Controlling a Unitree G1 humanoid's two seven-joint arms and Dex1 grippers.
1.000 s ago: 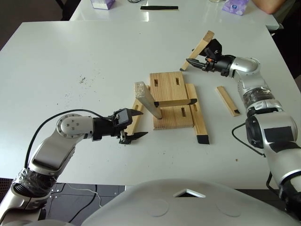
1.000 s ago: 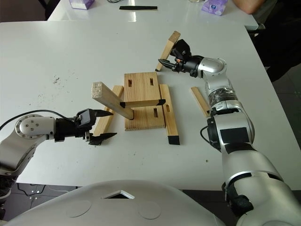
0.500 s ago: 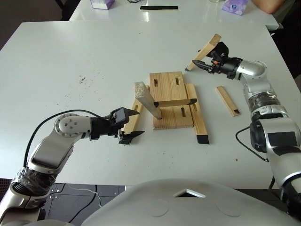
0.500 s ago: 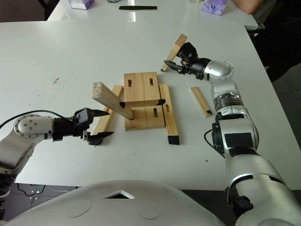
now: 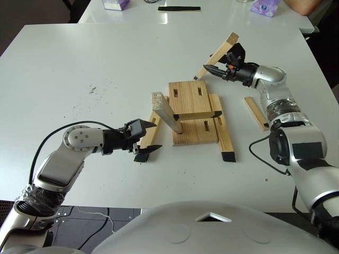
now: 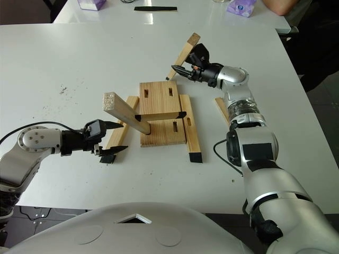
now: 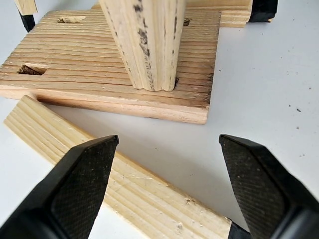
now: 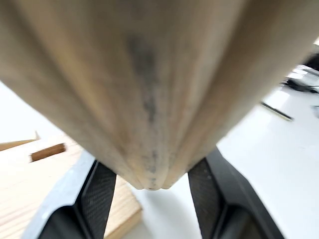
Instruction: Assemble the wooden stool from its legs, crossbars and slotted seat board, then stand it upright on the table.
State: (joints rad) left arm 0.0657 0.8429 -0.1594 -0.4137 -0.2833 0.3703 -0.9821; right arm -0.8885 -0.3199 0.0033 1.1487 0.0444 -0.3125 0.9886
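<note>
Left pincer (image 5: 158,136) hangs low over the desk (image 5: 95,53), fingers spread wide, straddling a loose leg (image 7: 124,184) that lies flat just beside the seat board (image 5: 188,90). From a slot in that board a planted leg (image 5: 165,112) rises, leaning toward the robot's left. On the far side, the right pincer (image 5: 212,70) is clamped tight on a slanting leg (image 5: 229,45). A crossbar (image 5: 256,113) lies apart on the right.

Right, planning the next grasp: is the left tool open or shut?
Open. The left tool has its fingers wide apart, a loose wooden bar lying below the gap.
</note>
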